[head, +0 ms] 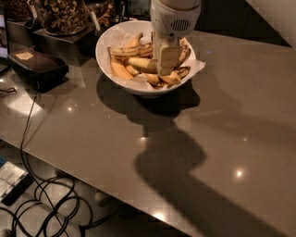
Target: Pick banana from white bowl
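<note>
The white bowl (pixel 100 55) stands at the back of the grey table, lined with white paper that sticks out over its rim. It holds several bananas. A dull yellow, lightly speckled banana (pixel 140 64) lies near the middle. A longer brown-streaked banana (pixel 129 50) lies behind it. Smoother orange-yellow bananas (pixel 118 70) lie at the left and front. My gripper (pixel 166 69) hangs from the white wrist down into the right half of the bowl, just to the right of the dull yellow banana. It covers the bananas behind it.
Glass jars of nuts (pixel 60 14) on a dark stand sit behind the bowl to the left. A black box (pixel 39 65) sits at the left of the table. The table's front edge runs diagonally at the lower left. Cables (pixel 46 203) lie on the floor below.
</note>
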You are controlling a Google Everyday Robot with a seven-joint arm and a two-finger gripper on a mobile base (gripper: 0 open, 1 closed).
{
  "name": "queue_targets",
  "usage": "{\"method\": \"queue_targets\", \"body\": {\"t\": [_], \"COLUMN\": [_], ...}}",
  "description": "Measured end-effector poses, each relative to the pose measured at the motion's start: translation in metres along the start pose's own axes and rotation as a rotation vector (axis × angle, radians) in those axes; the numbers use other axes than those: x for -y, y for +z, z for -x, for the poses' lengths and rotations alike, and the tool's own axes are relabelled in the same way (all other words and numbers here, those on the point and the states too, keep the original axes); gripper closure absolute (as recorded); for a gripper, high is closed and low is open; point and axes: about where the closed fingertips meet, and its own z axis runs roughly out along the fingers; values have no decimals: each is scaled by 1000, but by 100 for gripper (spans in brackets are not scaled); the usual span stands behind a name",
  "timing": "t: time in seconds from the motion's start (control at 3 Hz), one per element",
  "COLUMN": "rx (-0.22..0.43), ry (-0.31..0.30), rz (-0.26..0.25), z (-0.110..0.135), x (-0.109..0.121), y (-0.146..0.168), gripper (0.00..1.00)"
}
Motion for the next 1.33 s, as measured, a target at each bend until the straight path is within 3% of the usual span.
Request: {"method": "queue_targets", "body": {"t": [0.33,1.0,1.33], "rx": [3,16,7], "ry": [-4,-126,-186], "rz": [-5,26,49], "z": [2,42,65], "x": [1,7,-4], "y": [1,13,19], "gripper": [100,100,100]}}
